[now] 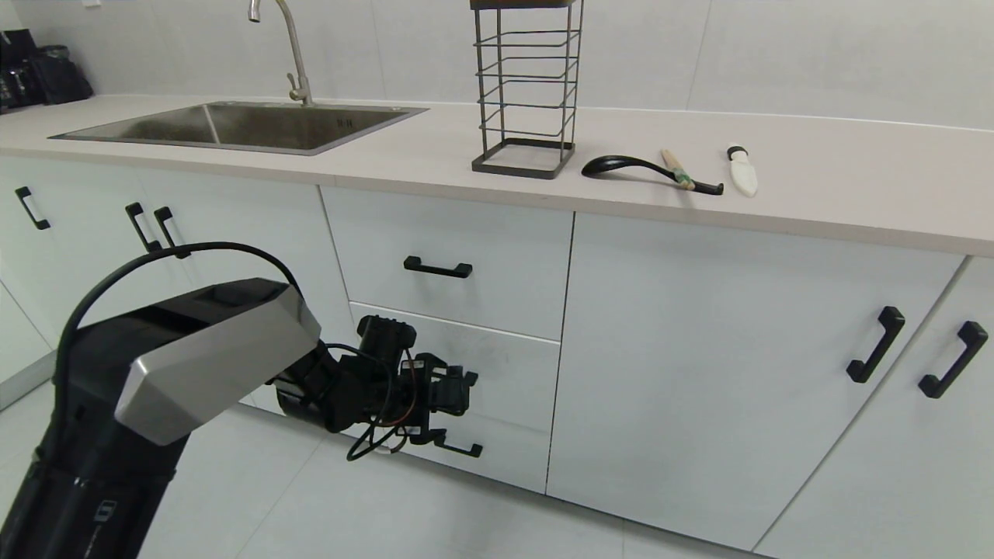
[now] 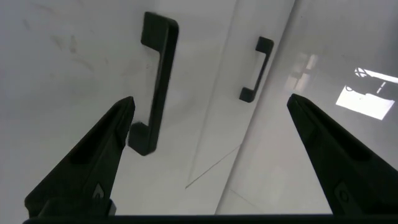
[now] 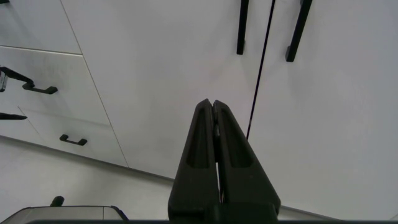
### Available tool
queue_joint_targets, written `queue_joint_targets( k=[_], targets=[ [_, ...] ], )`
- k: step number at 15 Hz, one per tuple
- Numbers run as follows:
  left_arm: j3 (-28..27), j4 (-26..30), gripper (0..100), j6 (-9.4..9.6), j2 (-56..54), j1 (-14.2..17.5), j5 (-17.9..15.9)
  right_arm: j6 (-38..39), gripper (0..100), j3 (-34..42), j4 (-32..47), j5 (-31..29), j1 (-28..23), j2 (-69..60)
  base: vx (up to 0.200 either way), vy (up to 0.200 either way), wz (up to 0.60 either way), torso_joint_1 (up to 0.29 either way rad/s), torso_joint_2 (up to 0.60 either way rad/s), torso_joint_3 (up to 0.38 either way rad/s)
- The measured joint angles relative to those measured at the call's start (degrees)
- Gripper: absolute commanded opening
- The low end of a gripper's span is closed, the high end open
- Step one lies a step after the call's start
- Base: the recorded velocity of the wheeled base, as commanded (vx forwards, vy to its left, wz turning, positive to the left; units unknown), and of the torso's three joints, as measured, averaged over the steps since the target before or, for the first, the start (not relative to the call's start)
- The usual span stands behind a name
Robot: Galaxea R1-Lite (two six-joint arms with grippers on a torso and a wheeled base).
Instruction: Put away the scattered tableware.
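On the counter's right part lie a black ladle (image 1: pixel 621 165), a pair of wooden chopsticks (image 1: pixel 676 170) across its handle, and a white knife with a black grip (image 1: pixel 742 172). A tall black wire rack (image 1: pixel 526 89) stands just left of them. My left gripper (image 1: pixel 466 392) is low down, in front of the drawer fronts below the counter. It is open (image 2: pixel 209 102) with nothing between its fingers, and a black drawer handle (image 2: pixel 155 87) is close before it. My right gripper (image 3: pixel 213 109) is shut on nothing and faces the white cabinet doors.
A steel sink (image 1: pixel 241 124) with a tap (image 1: pixel 291 46) is set into the counter at the left. White drawers and doors with black handles (image 1: pixel 437 268) (image 1: pixel 877 345) run below the counter. The floor in front is pale tile.
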Motion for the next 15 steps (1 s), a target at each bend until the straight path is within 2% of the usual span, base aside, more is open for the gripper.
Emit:
queue_joint_targets(
  k=[10, 12, 15],
  targets=[
    [-5.7, 0.1, 100, 0.18, 6.2, 0.0, 0.0, 0.0, 0, 0.0, 0.0, 0.0, 0.0, 0.0, 0.0, 0.0, 0.0, 0.0, 0.0, 0.0],
    [-5.0, 0.0, 100, 0.29, 6.3, -0.2, -0.1, 0.0, 0, 0.0, 0.0, 0.0, 0.0, 0.0, 0.0, 0.0, 0.0, 0.0, 0.0, 0.0],
    [-0.7, 0.7, 100, 0.62, 4.1, -0.3, -0.1, 0.0, 0, 0.0, 0.0, 0.0, 0.0, 0.0, 0.0, 0.0, 0.0, 0.0, 0.0, 0.0]
  ],
)
